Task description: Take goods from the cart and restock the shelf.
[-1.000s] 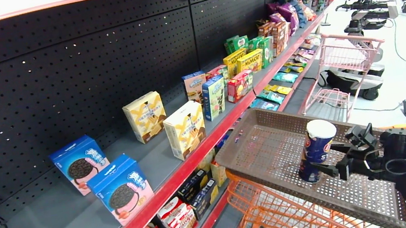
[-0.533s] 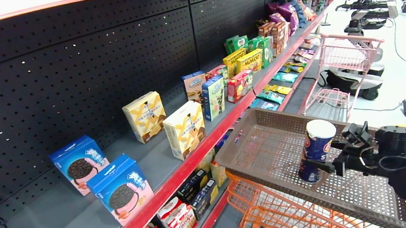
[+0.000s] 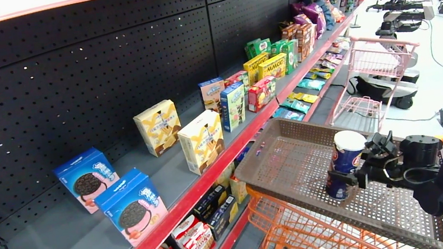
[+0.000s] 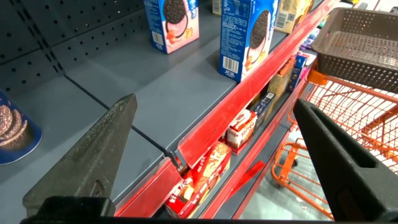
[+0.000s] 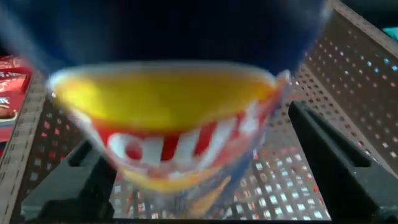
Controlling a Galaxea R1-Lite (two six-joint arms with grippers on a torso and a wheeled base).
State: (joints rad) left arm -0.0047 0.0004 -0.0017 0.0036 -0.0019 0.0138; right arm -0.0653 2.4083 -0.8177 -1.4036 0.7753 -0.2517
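Risk is sitting mostly in the grasp itself. The right claw [image 3: 345,166] is standing open around the canister [image 3: 345,151], with one finger [image 5: 339,162] on each side. In the right wrist view a gap is showing between each finger and the canister wall, so nothing is being gripped yet. The canister is standing upright between the fingers, on the perforated tray [image 3: 287,154] that is topping the orange cart [image 3: 289,228].

Failure modes, as I am judging them from where I am standing:

1. Tipping. The canister is tall and narrow (and probably light). If one finger is arriving before the other, it is going to push the canister over instead of clamping it.
2. Slipping. The wall is looking smooth and round, so a clamp landing off centre is likely to squeeze the canister out past the fingertips.
3. Crushing. Too hard a squeeze is risking a dented wall or a popped white lid.
4. Collision on transfer. The shelf [image 3: 88,232] is lying off to the claw's left, beyond the tray rim. A low carry is risking a knock against that rim, and the boxes [image 3: 132,206] standing on the shelf could be toppled.

The left claw [image 4: 212,102] is hanging wide open and empty over the shelf, well apart from the right claw, so it is offering no support.
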